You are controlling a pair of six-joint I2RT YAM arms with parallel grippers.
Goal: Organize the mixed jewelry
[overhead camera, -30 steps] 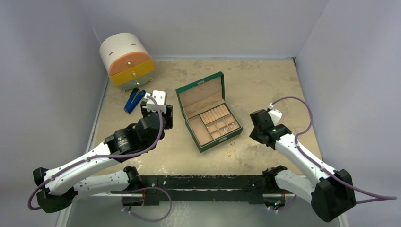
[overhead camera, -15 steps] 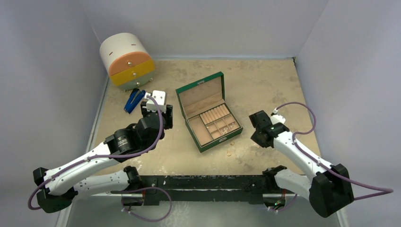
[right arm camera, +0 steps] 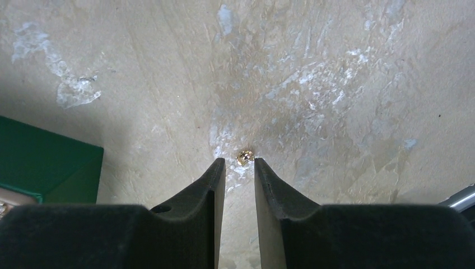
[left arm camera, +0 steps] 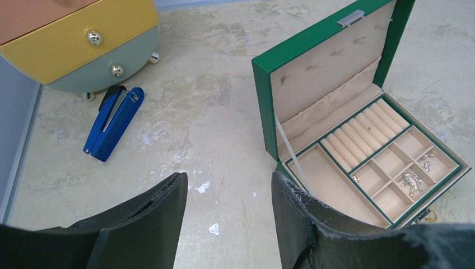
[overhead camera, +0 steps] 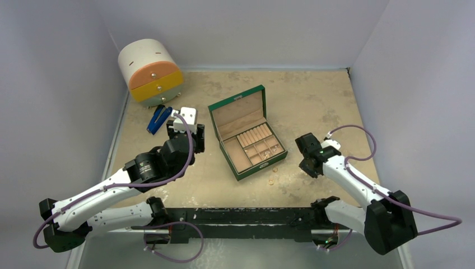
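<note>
Top external view: a beige, mottled counter with pale scuffs is closed in by plain lavender-grey walls. The open green box stands mid-counter. A round drawer unit and a blue-handled tool sit at back left. Some jewelry lies in the box's small compartments, and a gold ring lies on the counter just in front of it. The right pincer is low over the counter with its fingers a narrow gap apart. A tiny gold piece sits at their tips, unclamped. The left pincer hangs spread wide left of the box, holding nothing.
</note>
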